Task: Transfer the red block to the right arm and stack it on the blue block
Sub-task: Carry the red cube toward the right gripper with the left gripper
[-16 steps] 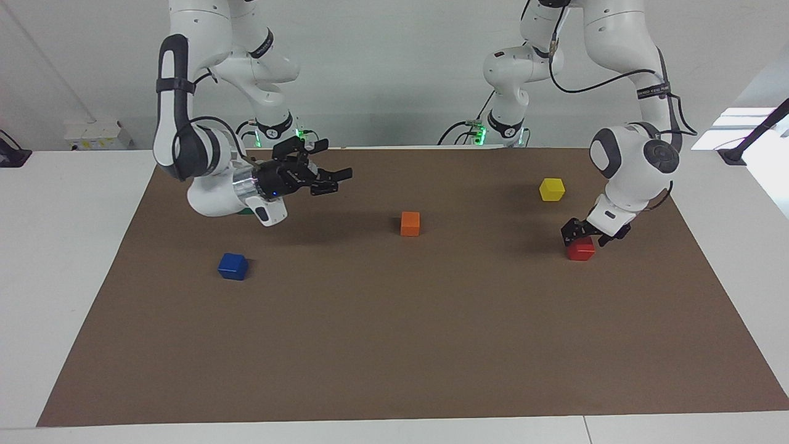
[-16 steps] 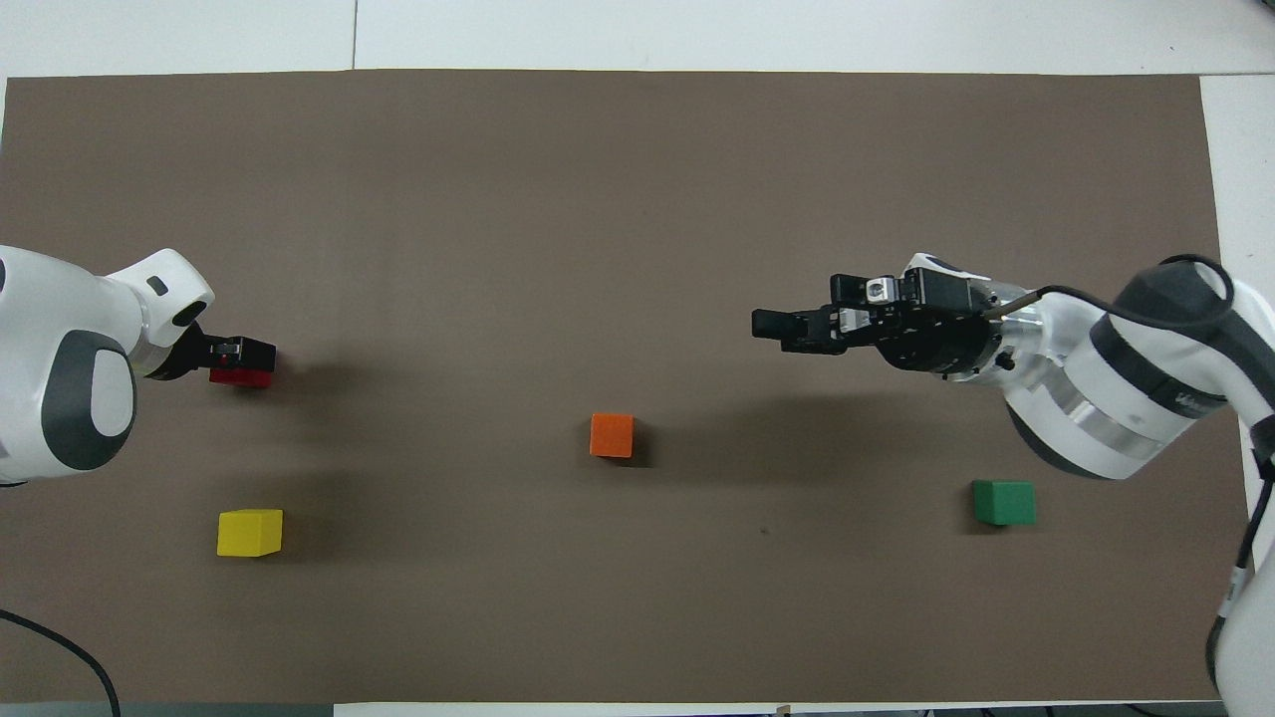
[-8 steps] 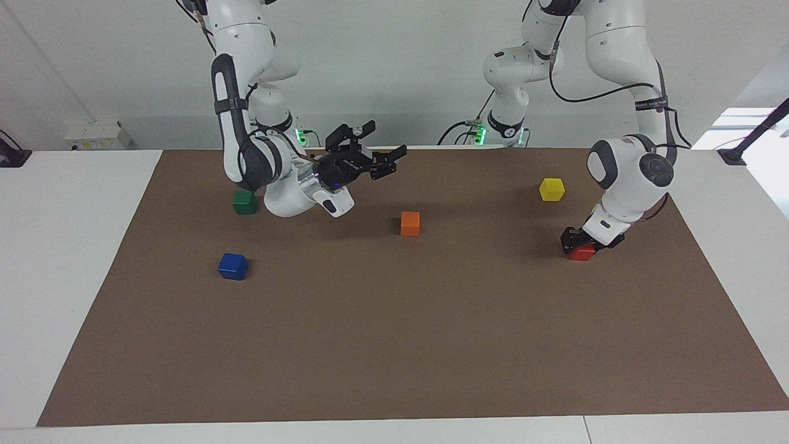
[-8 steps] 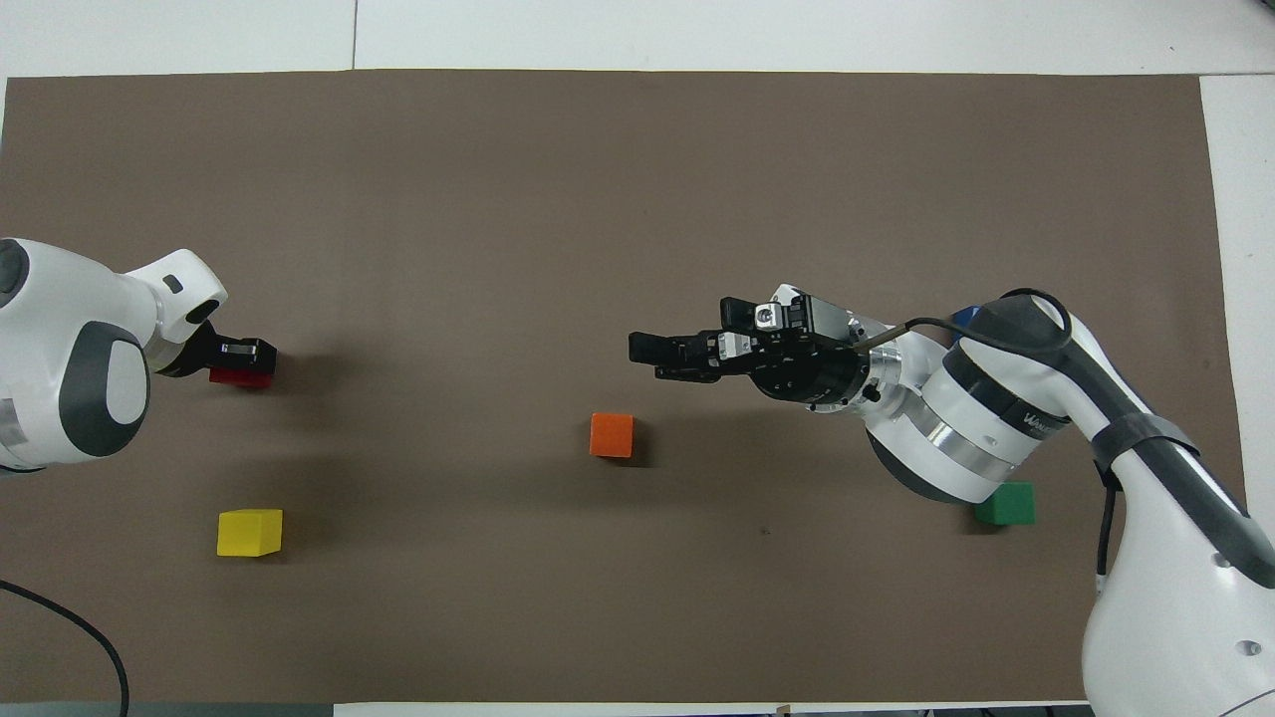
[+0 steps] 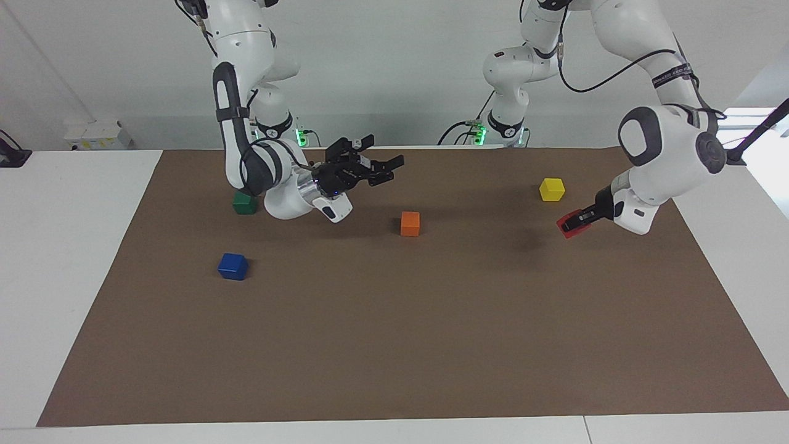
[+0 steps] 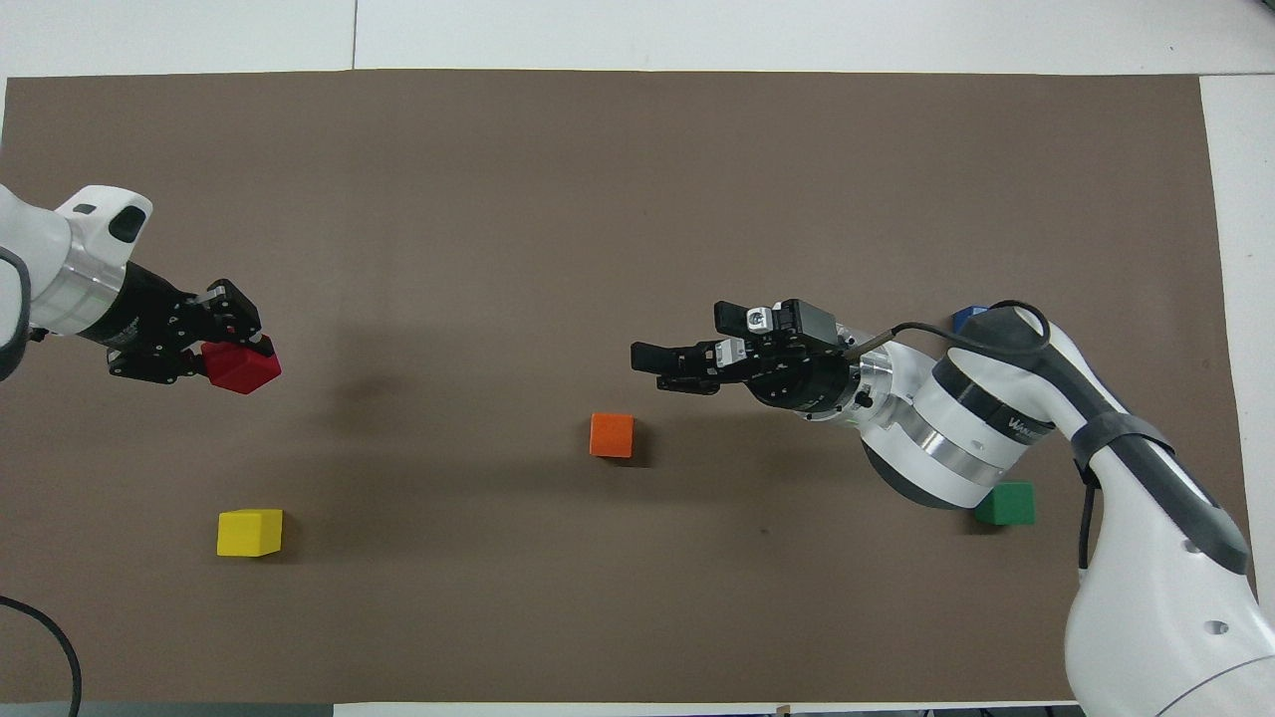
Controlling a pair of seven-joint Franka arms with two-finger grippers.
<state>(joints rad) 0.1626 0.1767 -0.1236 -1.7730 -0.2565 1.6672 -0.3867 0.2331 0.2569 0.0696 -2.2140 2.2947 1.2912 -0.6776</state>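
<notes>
Handover comes next, and it wants care. Nearest the robots, the right gripper [image 5: 383, 167] hangs with fingers spread above the mat beside the orange block [image 5: 410, 223], turned toward the left arm's end. Farther out, the left gripper [image 5: 578, 218] is clamped on the red block [image 5: 569, 226], lifted clear of the mat near the yellow block [image 5: 551, 189]. I judge the left should present a free pair of faces squarely between the right's fingers. Farthest sits the blue block [image 5: 233, 266].

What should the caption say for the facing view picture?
Left gripper lifts the red block while right gripper waits open.
</notes>
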